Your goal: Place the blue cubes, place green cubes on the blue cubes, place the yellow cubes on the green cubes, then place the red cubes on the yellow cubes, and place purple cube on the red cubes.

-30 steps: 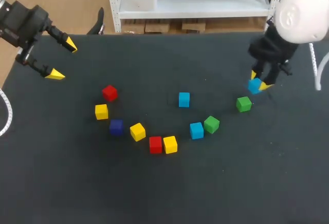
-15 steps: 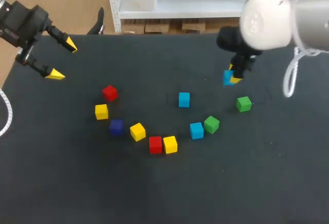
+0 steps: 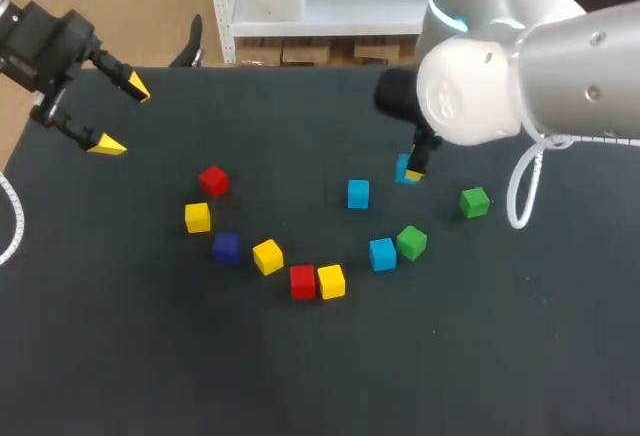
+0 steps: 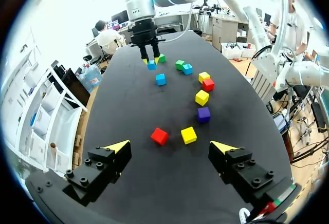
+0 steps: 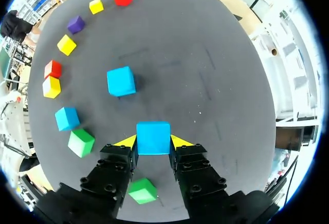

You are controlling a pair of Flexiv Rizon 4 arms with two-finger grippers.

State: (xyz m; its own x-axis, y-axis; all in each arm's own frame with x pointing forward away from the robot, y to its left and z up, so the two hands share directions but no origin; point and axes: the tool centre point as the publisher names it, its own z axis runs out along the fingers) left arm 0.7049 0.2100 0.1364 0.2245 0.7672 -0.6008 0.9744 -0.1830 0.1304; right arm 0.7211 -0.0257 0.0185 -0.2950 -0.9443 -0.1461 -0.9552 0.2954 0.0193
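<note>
Gripping a small blue cube (image 5: 153, 137), the right gripper (image 5: 153, 143) has a second blue cube (image 5: 121, 81) just ahead and a green cube (image 5: 142, 190) beneath its body. Meanwhile the left gripper (image 4: 169, 149) hangs spread, empty; overhead, the right arm (image 3: 480, 86) hides most of the held cube.

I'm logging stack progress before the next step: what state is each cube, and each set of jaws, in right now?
Left jaws: open, empty.
Right jaws: shut on a blue cube.
Other blue cubes: loose, unstacked.
Green cubes: loose, unstacked.
Yellow cubes: loose, unstacked.
Red cubes: loose, unstacked.
Purple cube: loose, unstacked.
</note>
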